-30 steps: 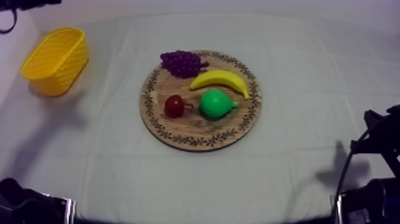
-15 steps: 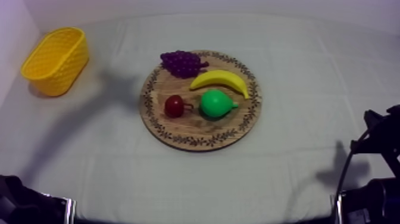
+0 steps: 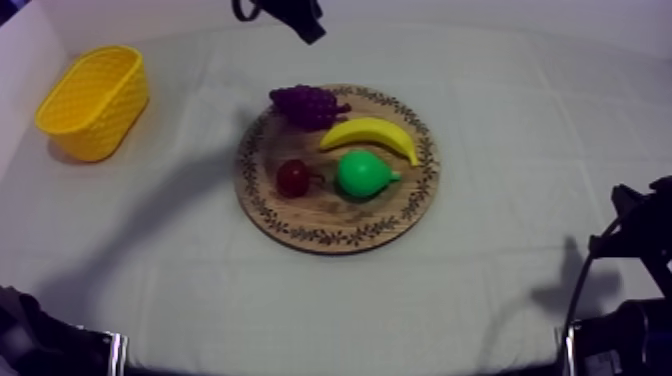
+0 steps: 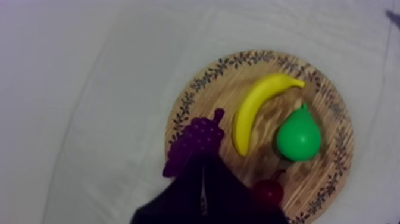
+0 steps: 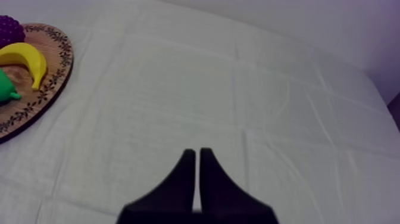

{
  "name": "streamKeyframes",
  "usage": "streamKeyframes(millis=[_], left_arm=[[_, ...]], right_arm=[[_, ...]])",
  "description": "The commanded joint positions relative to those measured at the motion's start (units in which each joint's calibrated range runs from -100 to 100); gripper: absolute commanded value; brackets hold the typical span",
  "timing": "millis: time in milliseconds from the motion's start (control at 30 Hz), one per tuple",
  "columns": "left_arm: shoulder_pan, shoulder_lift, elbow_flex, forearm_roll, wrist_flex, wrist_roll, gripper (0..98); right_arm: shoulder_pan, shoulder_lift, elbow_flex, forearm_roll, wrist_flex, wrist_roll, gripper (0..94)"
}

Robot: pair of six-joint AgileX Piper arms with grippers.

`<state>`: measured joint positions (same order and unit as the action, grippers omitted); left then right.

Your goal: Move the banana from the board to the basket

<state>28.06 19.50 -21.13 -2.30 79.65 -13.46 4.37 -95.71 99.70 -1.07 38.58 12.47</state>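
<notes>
Four fruits (image 3: 362, 172) including banana (image 3: 370, 135) sit on wooden board (image 3: 330, 218), yellow basket (image 3: 97, 105) apart; left gripper (image 4: 203, 161), right gripper (image 5: 197, 152) closed empty

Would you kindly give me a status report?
Left gripper shut, over the grapes. Right gripper shut, over bare cloth. Banana on board, ungrasped. Pear close beside it.

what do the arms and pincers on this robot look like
Everything is black. The left pincer and the right pincer each have two plain matte fingers, broad at the base and tapering to a narrow tip, with no markings. The left arm and right arm are dark, angular shapes.
</notes>
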Motion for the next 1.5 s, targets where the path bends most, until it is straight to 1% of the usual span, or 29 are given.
streamKeyframes(millis=[0,133,333,367,400,567,633,800,867,933,1033,1467], left_arm=[[0.6,1.8,-0.9,-0.38,0.7,-0.2,0.0],[1.8,4.3,-1.9,-0.98,1.4,-0.8,0.0],[2.4,6.7,-1.4,-0.99,1.2,-1.4,0.4],[2.4,7.0,-1.4,-0.99,1.1,-1.6,2.1],[2.5,7.2,-1.3,-0.97,1.0,-2.0,6.8],[2.7,8.1,0.1,-0.70,0.6,-3.6,46.5],[2.8,8.5,0.2,-0.50,0.6,-4.1,59.1],[3.3,10.7,-2.0,-0.73,1.5,-5.7,82.5],[3.4,12.2,-3.4,-1.03,2.3,-6.2,89.6],[3.5,13.6,-4.6,-1.20,2.8,-6.6,93.2],[3.4,15.5,-6.2,-1.26,3.1,-7.2,95.0],[3.2,23.9,-12.8,-1.29,3.3,-10.0,92.0]], right_arm=[[0.0,0.0,0.0,0.0,0.0,0.0,0.6],[0.0,0.0,0.0,0.0,0.0,0.0,0.6],[0.0,0.0,0.0,0.0,0.0,0.0,0.6],[0.0,0.0,0.0,0.0,0.0,0.0,0.6],[0.0,0.0,0.0,0.0,0.0,0.0,0.6],[0.0,0.0,0.0,0.0,0.0,0.0,0.6],[0.0,0.0,0.0,0.0,0.0,0.0,0.6],[0.0,0.0,0.0,0.0,0.0,0.0,0.6],[0.0,0.0,0.0,0.0,0.0,0.0,0.6],[0.0,0.0,0.0,0.0,0.0,0.0,0.6],[0.0,0.0,0.0,0.0,0.0,0.0,0.6],[0.0,0.0,0.0,0.0,0.0,0.0,0.6]])
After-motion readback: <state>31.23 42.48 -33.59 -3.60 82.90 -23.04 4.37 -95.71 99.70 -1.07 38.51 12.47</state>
